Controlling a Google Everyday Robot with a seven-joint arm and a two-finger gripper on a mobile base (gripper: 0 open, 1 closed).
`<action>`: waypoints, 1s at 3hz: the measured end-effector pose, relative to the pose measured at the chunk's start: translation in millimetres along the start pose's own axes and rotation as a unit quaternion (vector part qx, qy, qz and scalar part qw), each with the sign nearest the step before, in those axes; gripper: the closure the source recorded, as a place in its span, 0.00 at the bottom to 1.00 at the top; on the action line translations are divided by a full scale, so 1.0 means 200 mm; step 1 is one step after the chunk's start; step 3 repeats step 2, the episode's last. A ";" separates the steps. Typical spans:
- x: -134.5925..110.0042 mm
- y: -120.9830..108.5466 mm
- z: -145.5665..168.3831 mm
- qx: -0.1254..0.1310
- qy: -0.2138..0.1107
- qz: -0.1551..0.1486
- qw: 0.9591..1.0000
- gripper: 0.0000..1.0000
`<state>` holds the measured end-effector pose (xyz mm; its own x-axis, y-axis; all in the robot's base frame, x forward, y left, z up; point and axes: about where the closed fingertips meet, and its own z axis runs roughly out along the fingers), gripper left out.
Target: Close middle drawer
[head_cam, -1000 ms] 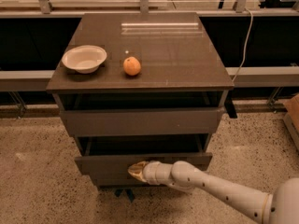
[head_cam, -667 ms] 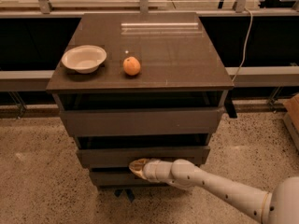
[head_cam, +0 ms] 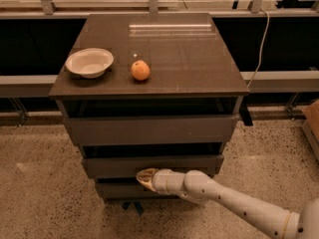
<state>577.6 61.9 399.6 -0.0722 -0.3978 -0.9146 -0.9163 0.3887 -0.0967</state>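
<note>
Although the middle drawer [head_cam: 199, 164] sits second of 3 in the bench [head_cam: 199, 59], a dark slot shows above its plain front, so it looks nearly home rather than surely flush. At the lower edge of that front, left of centre, is the tan tip of the end effector [head_cam: 146, 177], with the white arm [head_cam: 234, 203] reaching in from the near right. The end effector is shut, and it grips nothing that shows.

Pushing this low and off-centre could skew the drawer on its runners and jam it short. The tip could also slip under the edge onto the lowest drawer [head_cam: 112, 189] and press that instead. A hard shove might jolt the bench and set the orange [head_cam: 140, 69] rolling, since it lies loose just right of the white bowl [head_cam: 89, 62] on the top.

Hidden are the drawer's inside, its runners, and the exact contact between tip and front. The arm covers part of the lowest drawer and is cut off at the near right corner.
</note>
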 end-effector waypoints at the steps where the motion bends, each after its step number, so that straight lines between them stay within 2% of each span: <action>1: -0.13 0.15 -0.12 -0.001 -0.045 0.023 0.999 1.00; 2: -0.24 0.26 -0.21 -0.007 -0.063 0.052 0.997 1.00; 3: -0.24 0.26 -0.21 -0.007 -0.063 0.052 0.997 1.00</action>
